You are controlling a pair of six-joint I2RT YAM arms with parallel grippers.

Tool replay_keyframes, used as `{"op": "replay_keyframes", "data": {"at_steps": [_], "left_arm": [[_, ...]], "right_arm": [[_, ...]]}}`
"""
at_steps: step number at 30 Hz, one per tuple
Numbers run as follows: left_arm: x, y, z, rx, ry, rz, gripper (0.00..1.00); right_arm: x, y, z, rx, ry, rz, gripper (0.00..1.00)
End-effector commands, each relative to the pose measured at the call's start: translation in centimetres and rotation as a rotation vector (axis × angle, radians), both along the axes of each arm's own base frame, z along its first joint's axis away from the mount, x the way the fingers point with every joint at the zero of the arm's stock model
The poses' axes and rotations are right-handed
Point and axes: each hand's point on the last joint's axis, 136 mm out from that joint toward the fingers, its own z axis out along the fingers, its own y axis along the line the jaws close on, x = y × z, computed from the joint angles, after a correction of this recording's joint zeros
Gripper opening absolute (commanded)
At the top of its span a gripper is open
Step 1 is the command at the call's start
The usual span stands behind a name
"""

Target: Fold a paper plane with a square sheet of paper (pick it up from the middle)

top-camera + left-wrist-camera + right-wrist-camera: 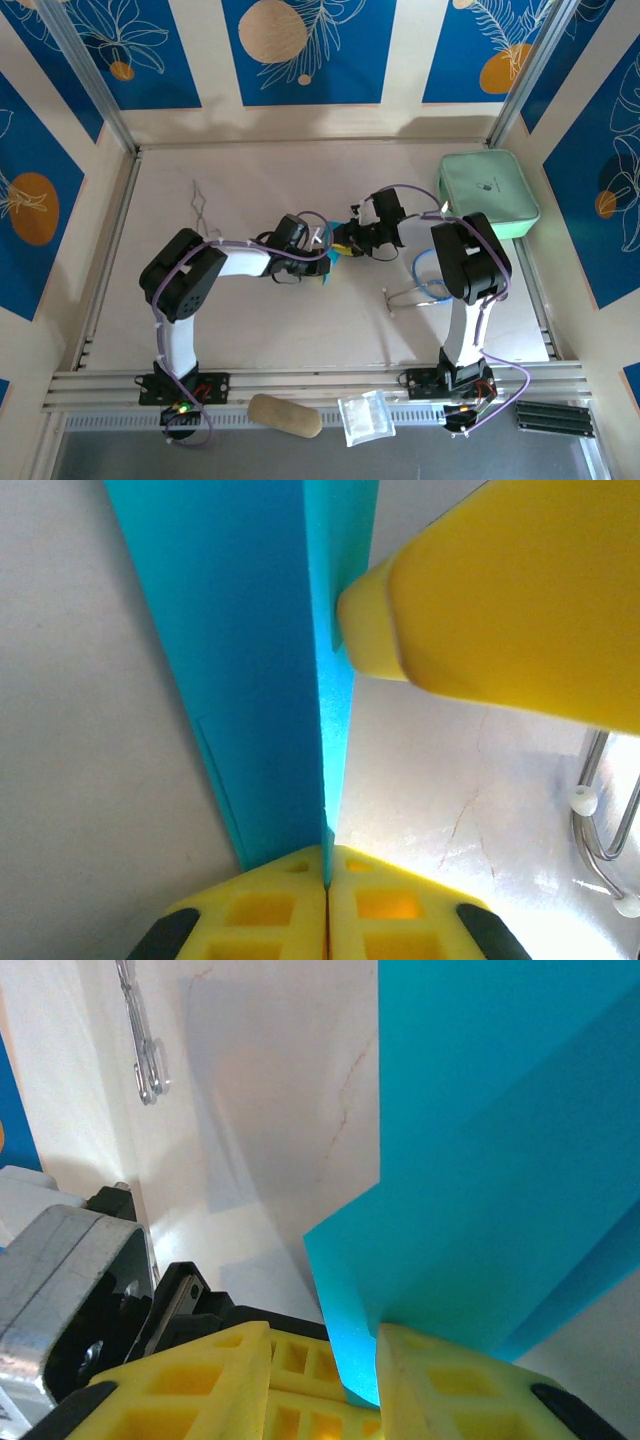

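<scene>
Yellow left fingers (260,915), foremost in the left wrist view, are pressed together on the lower edge of the square sheet of paper (250,680), which rises from them as an upright, folded teal strip. The tip of one of the right fingers (480,600) touches the sheet's side higher up. A bent metal wire (600,810) lies on the pale worktop (90,730) beyond.

Right wrist view: the right fingers (460,1390) are partly spread, with the sheet's folded corner standing in the gap. The paper lies against one pad and clear space shows beside the other, so no firm pinch is seen. A thin wire piece (145,1050) lies farther off.

Top view, from the near edge: a tan oblong object (285,415) and a clear plastic bag (366,417) lie on the ledge between the arm bases. At mid-worktop the two sets of fingers meet, with the sheet between them. A mint-green pouch (487,190) sits in the far right corner
</scene>
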Motion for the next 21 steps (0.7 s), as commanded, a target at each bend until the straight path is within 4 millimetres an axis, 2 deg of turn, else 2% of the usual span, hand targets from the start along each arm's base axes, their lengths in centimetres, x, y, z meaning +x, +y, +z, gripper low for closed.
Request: {"op": "replay_keyframes", "data": {"at_steps": [1, 21], "left_arm": [[-0.9, 1.4, -2.5, 0.040, 0.094, 0.020, 0.09], [-0.9, 1.6, -2.6, 0.034, 0.142, 0.032, 0.12]], "right_arm": [[-0.1, 0.2, -0.8, -0.024, 0.019, 0.018, 0.34], [0.2, 0.0, -2.6, -0.087, 0.075, 0.003, 0.35]]}}
